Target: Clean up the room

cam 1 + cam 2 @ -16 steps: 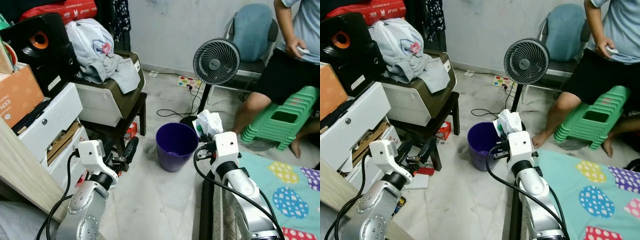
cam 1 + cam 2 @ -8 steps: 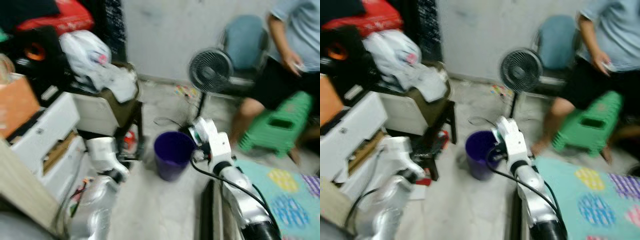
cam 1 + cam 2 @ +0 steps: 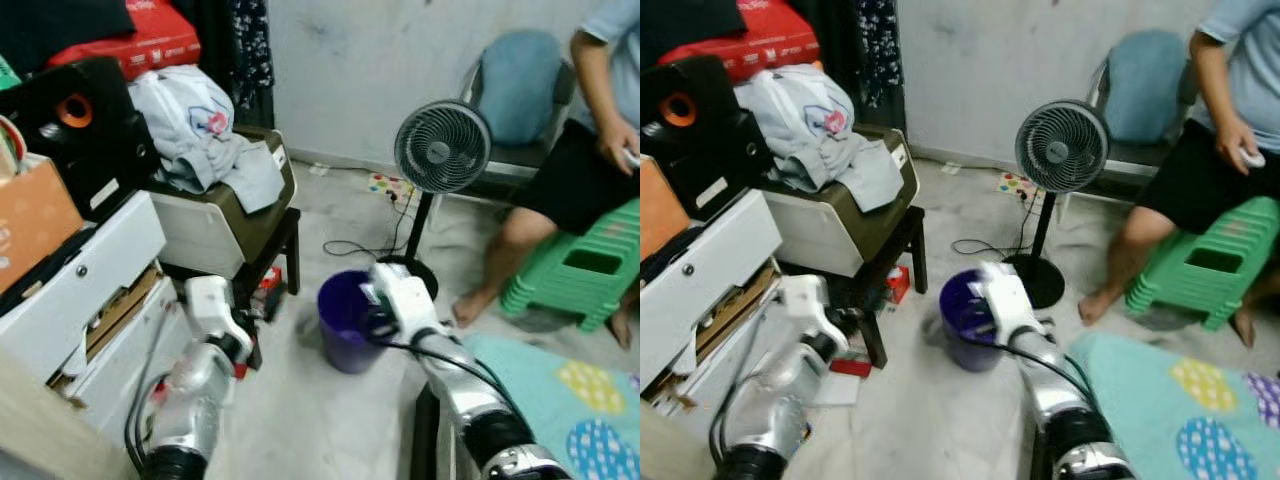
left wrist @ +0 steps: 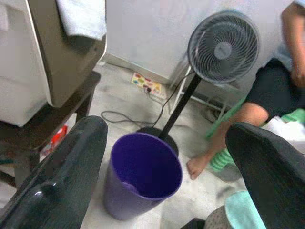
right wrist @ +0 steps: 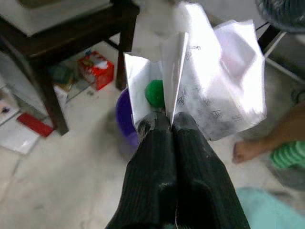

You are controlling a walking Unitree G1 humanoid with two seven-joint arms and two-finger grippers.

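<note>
Two closed fingers of the right gripper (image 5: 170, 125) pinch crumpled paper (image 5: 217, 90); next, release over purple bin (image 4: 143, 174). Left gripper (image 4: 167, 157) gapes wide.

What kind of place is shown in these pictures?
Probably a cluttered room in a home: a grey standing fan on the pale tiled floor, a round purple waste bin, and crumpled pale clothes heaped on a cabinet.

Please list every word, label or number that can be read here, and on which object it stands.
None can be read with certainty.
Red box: white print, too blurred.
Orange box: dark letters, cut off and blurred.
Paper in the right gripper: faint marks, too small.
Fan hub: label illegible.
</note>
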